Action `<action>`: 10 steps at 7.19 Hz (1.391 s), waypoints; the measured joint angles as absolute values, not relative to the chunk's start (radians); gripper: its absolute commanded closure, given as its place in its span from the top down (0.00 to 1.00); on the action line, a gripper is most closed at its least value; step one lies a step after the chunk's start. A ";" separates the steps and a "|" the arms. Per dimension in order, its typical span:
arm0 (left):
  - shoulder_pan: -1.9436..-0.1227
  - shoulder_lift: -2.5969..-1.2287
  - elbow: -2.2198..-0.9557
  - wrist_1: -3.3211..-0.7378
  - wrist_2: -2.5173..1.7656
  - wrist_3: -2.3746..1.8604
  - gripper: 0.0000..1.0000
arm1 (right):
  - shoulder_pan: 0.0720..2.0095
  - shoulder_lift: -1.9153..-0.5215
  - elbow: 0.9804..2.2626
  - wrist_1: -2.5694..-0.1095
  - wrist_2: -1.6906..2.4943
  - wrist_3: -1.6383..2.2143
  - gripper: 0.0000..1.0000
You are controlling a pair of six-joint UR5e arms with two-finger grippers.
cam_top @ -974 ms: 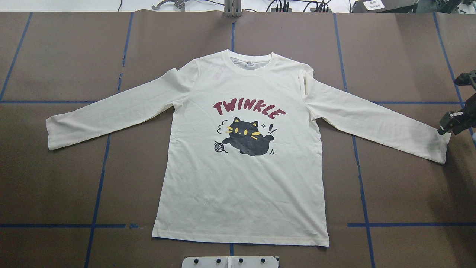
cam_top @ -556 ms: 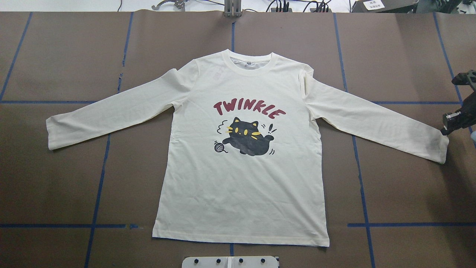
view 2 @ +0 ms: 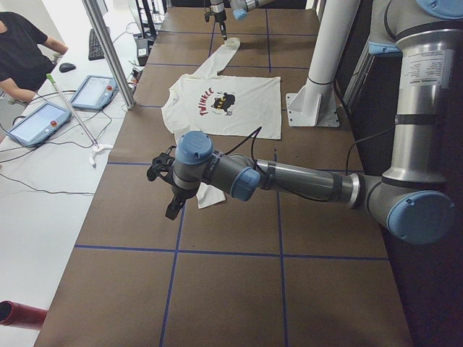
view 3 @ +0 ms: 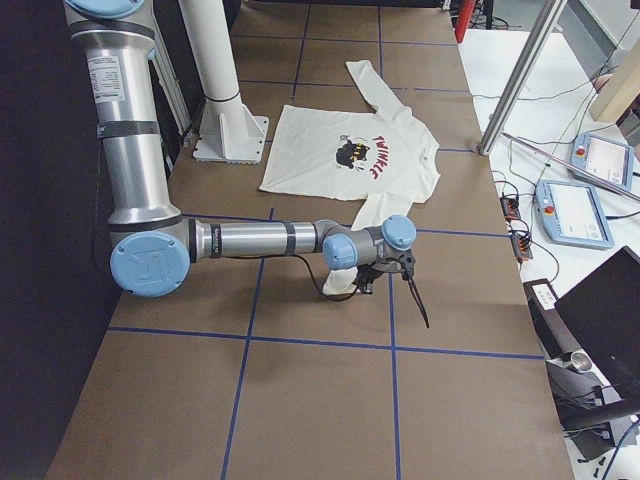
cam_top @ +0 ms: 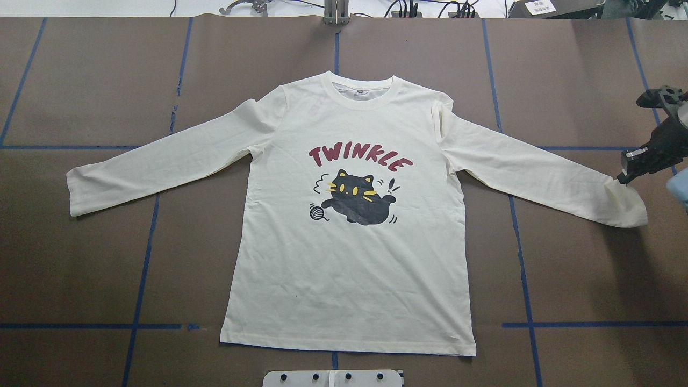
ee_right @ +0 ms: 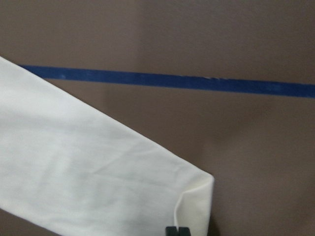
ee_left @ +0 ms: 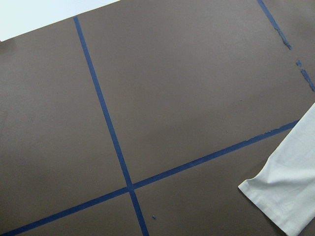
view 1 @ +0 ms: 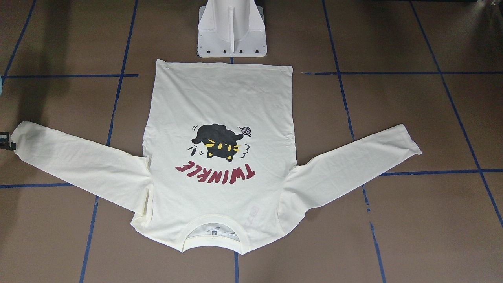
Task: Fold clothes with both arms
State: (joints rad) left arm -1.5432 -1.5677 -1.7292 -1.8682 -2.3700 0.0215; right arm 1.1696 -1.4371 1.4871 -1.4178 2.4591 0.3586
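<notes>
**Shirt:** The shirt [cam_top: 349, 258] lies flat on the desk [cam_top: 80, 269], print up, with both sleeves spread out to its sides. No fold is made anywhere, and the body, sleeves and hem all lie open.

**Right tool:** The right tool [cam_top: 623, 176] is at the shirt's right cuff [cam_top: 629, 207]. Its tips appear clamped on the cuff corner nearer the neckline, and that corner is raised off the desk. The rest of the sleeve lies flat.

**Left tool:** The left tool [view 2: 172, 211] hangs above the desk near the shirt's left cuff [cam_top: 75, 193], not touching it. I cannot tell whether its fingers are apart or together.

**Assessment:** The task is at its opening step, with one cuff gripped.

**Outstanding:** Both sleeves have to be folded in over the body, and then the body itself folded.
</notes>
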 measured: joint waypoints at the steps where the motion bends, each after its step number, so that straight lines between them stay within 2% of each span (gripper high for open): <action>1: -1.543 -1.568 -1.726 -1.867 -2.370 0.022 1.00 | 1.155 -1.414 1.536 -1.445 2.460 0.405 0.00; 4: -1.543 -1.566 -1.720 -1.865 -2.376 0.023 1.00 | 1.077 -1.313 1.637 -1.461 2.429 0.617 0.00; 6: -1.544 -1.554 -1.719 -1.864 -2.399 0.023 1.00 | 0.963 -1.163 1.645 -1.458 2.328 0.837 0.00; 8: -1.543 -1.545 -1.713 -1.866 -2.404 0.023 1.00 | 0.833 -0.976 1.586 -1.454 2.178 1.039 0.00; 10: -1.543 -1.543 -1.712 -1.867 -2.405 0.023 1.00 | 0.709 -0.753 1.430 -1.431 2.021 1.209 0.00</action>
